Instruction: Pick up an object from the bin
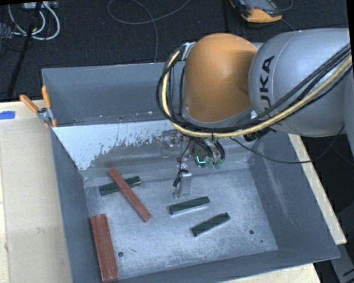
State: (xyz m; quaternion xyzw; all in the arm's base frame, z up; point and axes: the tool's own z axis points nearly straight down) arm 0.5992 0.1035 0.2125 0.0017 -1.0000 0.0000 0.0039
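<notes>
The big grey arm (302, 74) comes in from the right and bends down over the back part of the bin (283, 189). Its wrist wears a round orange cover (217, 77). Black and yellow cables (171, 100) loop around that cover. Under it the gripper (183, 182) points down at the bin floor, near the back wall and a little right of the middle.

The cover hides the top of the gripper — just a thin pale tip and some dark parts with a small green light poke out below. I cannot tell if the gripper is spread apart or pinched together. The tip seems to hang just above the floor, but it may be touching it.

The nearest green bar (189, 205) lies flat just in front of the tip, close to it but apart from it. It is short, dark and almost sideways. A second green bar (210, 224) lies a bit further to the front and right, tilted. Over on the left a third green bar (114, 187) lies with a long reddish stick (130, 194) slanting across it — the stick covers part of it. A red-brown block (103, 247) lies by the left wall, well apart from the gripper.
</notes>
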